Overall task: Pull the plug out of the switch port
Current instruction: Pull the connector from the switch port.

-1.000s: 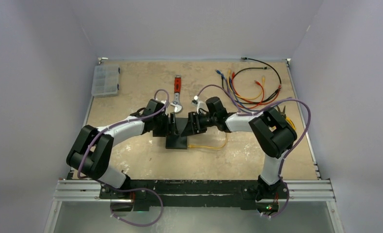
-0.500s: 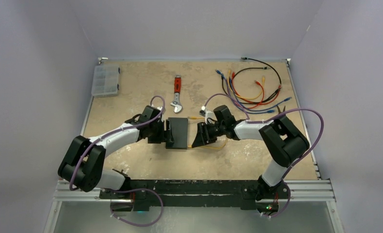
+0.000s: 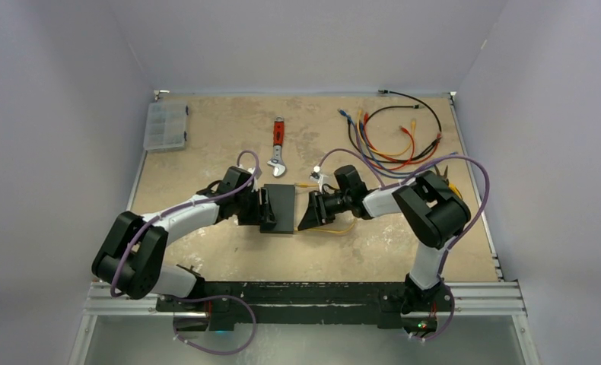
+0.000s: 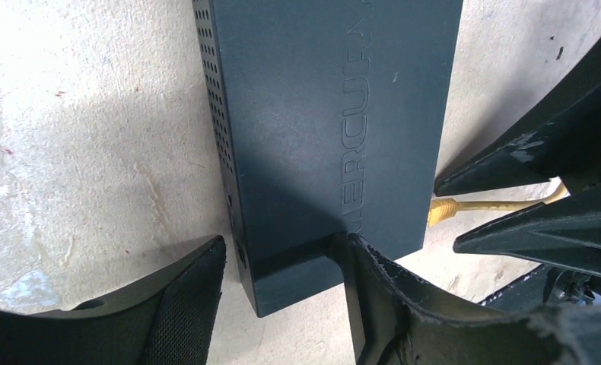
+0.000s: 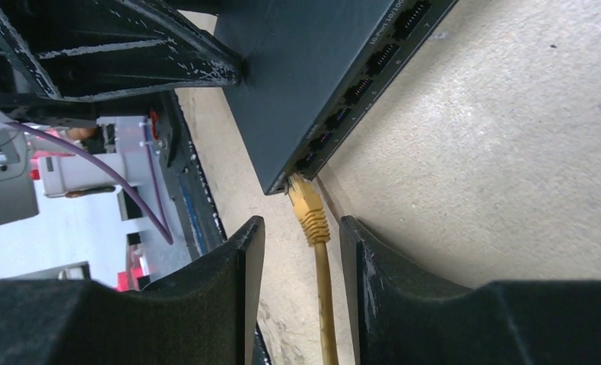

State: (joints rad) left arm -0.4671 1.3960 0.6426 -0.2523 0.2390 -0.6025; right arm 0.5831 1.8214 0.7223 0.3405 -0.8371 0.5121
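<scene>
Top external view has one switch (image 3: 281,207) lying flat at the middle of the tabletop (image 3: 229,122), a matte black rectangular box, with my two claws at either side of it. My left claw (image 3: 264,209) meets its left edge. In the left wrist view one finger (image 4: 183,304) is just beside the side wall, which is pierced with rows of small round holes, and the other finger (image 4: 381,304) lies over the smooth top face with its raised lettering. I cannot tell whether that claw is truly pinching the box. My right claw (image 3: 303,217) is at the edge with the sockets, its jaws partly apart. The right wrist view shows a ribbed yellow plug (image 5: 306,207) seated in the end socket, and its single thin yellow cable (image 5: 326,304) runs down between my two scuffed black fingers (image 5: 229,266) with a gap on each side, so I have hold of nothing there. The row of square sockets runs out of that view, so I cannot count them all. Farther back lie one wrench (image 3: 279,146) with a red handle, one clear compartment box (image 3: 165,126), and a loose tangle of coloured cables (image 3: 392,137).
</scene>
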